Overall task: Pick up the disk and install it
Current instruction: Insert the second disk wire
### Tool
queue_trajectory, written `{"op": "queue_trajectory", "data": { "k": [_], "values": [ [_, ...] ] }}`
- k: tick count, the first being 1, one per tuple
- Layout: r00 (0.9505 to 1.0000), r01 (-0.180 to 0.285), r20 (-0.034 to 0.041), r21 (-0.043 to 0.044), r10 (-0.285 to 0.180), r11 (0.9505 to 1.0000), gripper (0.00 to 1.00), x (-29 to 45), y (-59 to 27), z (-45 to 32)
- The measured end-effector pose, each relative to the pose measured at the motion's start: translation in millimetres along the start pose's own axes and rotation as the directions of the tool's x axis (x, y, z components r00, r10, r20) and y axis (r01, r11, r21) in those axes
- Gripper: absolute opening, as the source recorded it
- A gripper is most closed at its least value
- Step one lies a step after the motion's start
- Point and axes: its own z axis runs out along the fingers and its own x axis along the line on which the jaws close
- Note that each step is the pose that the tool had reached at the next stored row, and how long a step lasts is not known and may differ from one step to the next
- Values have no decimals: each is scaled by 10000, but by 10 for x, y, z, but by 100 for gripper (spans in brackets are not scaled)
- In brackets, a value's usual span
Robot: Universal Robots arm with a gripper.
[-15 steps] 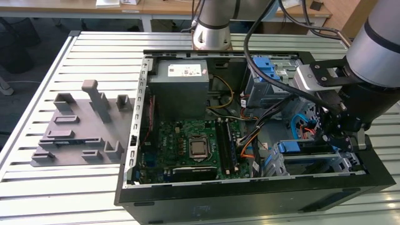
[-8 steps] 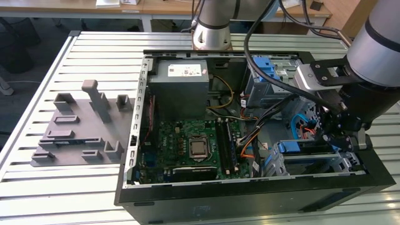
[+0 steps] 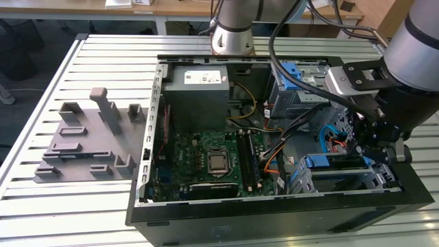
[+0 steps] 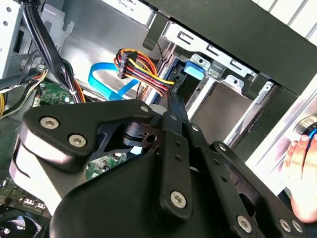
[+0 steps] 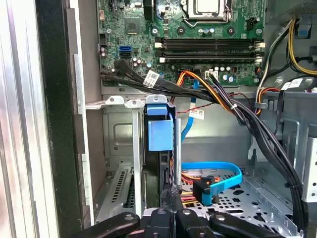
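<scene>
An open desktop computer case lay on its side on a slatted metal table, its green motherboard and grey power supply box exposed, as the robot arm reached down into the drive bays at the exterior view's right. The disk, seen edge-on with its blue plastic rail uppermost, sat in a metal drive cage near the case's front corner; in the first wrist view it stood as a dark slab with a blue tab between the cage's silver walls. The gripper was poised at the disk's end, its two black fingers drawn together with no visible gap between them, their tips meeting at the drive's edge; whether they pinched any part of the drive could not be told from these views. In the second wrist view the fingertips pointed toward the blue rail inside the bay. A bundle of red, orange and yellow wires and a flat blue data cable ran close beside the disk. A grey plastic fixture with upright posts stood on the table at the exterior view's left, right beside the case. A person's fingers showed apart from the case in the second wrist view.
</scene>
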Motion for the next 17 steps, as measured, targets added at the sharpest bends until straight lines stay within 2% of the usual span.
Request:
{"op": "queue_trajectory", "data": {
  "k": [5, 10, 17],
  "values": [
    [10000, -11, -6, -139, 11, 9999, 11, -2, -14, -41],
    [10000, -22, -12, -366, 22, 9993, 11, -4, -16, -59],
    [10000, -26, 11, -388, 27, 9992, 11, 0, 72, -72]
  ]
}}
